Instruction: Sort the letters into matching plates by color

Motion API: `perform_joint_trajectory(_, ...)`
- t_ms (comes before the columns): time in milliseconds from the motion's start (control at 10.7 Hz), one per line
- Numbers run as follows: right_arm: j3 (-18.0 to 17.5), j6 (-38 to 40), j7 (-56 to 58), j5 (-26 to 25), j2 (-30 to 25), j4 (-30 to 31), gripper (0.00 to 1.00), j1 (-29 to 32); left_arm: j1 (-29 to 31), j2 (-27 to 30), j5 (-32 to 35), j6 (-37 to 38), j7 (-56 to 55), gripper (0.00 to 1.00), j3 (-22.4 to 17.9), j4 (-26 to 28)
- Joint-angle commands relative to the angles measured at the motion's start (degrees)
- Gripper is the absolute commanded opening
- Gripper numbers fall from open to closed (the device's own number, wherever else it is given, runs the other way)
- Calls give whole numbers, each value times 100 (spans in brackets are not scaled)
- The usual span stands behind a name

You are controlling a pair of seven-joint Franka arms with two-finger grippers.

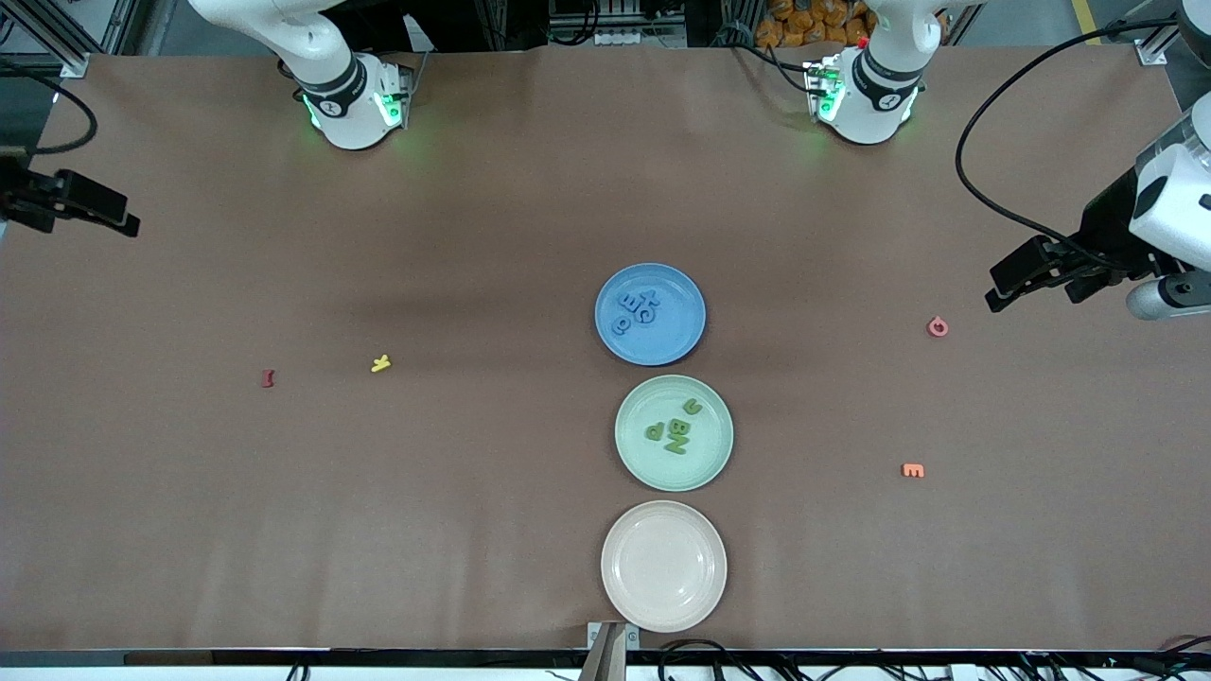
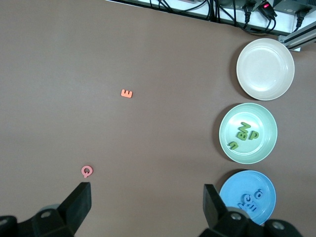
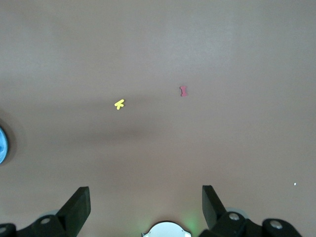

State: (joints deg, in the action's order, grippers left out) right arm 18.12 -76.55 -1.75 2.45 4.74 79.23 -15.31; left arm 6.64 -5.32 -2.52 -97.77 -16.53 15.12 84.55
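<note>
Both grippers hang wide open and empty: the left gripper (image 1: 1036,276) over bare table at its own end, the right gripper (image 1: 80,203) likewise at the other end. Four chunky blue letters (image 1: 636,309) huddle in the glossy round blue plate (image 1: 676,336). Just nearer the camera, four green letters (image 1: 676,428) lie in the mint plate (image 1: 705,459). Nearest of all sits a smooth beige plate (image 1: 664,566). Matte brown paper covers the table (image 1: 473,236); cables trail along its edges.
</note>
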Motion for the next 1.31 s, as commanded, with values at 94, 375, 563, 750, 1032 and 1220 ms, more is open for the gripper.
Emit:
perform_joint_trajectory(94, -45, -624, -256, -193, -175, 707, 100, -120, 13, 22, -91, -31, 71, 100, 0, 9)
perform_joint_trajectory(375, -45, -721, -282, -193, -175, 672, 100, -130, 4, -5, -91, -31, 53, 100, 0, 27)
perform_joint_trajectory(563, -45, -800, -282, -193, -166, 663, 100, -130, 4, -5, -91, -31, 53, 100, 0, 27)
perform_joint_trajectory(750, -45, -905, -282, -193, -157, 637, 100, -130, 30, -5, -91, -31, 53, 100, 0, 18)
perform_joint_trajectory(1032, -45, -959, -282, -193, -148, 541, 100, -121, 4, -13, -108, -31, -34, 100, 0, 18)
perform_joint_trajectory(1220, -37, -915, -283, -184, -148, 505, 100, -121, -31, -22, -21, -23, -499, 100, 0, 27)
